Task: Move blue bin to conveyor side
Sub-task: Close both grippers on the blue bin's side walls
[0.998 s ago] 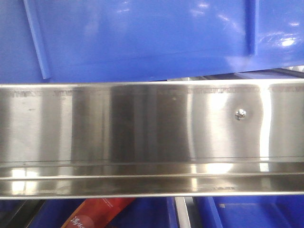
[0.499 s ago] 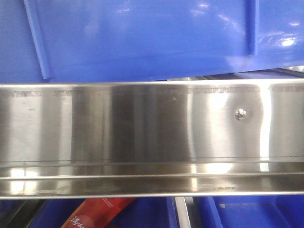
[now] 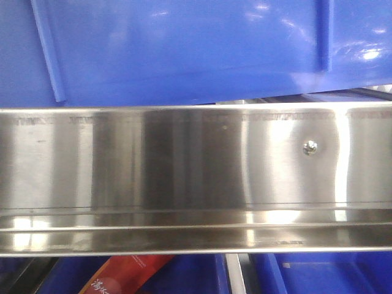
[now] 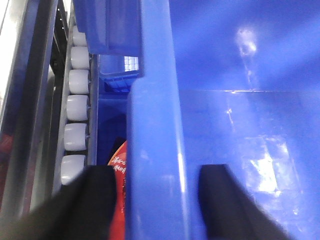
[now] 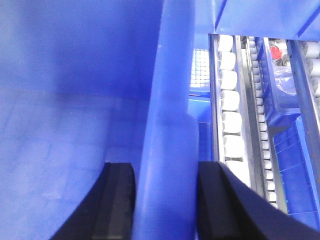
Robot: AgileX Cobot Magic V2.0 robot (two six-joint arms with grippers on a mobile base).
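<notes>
The blue bin hangs just above the stainless-steel rack. Its bottom edge is tilted, so a thin gap opens over the rack's front rail toward the picture's right. The left hand straddles one thick bin wall, one dark finger inside the bin and one outside. It is closed to the wall's width and grips it. The rack's white rollers run just beside the outer finger. The right hand clamps another wall the same way, with the rack's rollers beside it too. Beneath the rack lie a red packet and more blue crates.
</notes>
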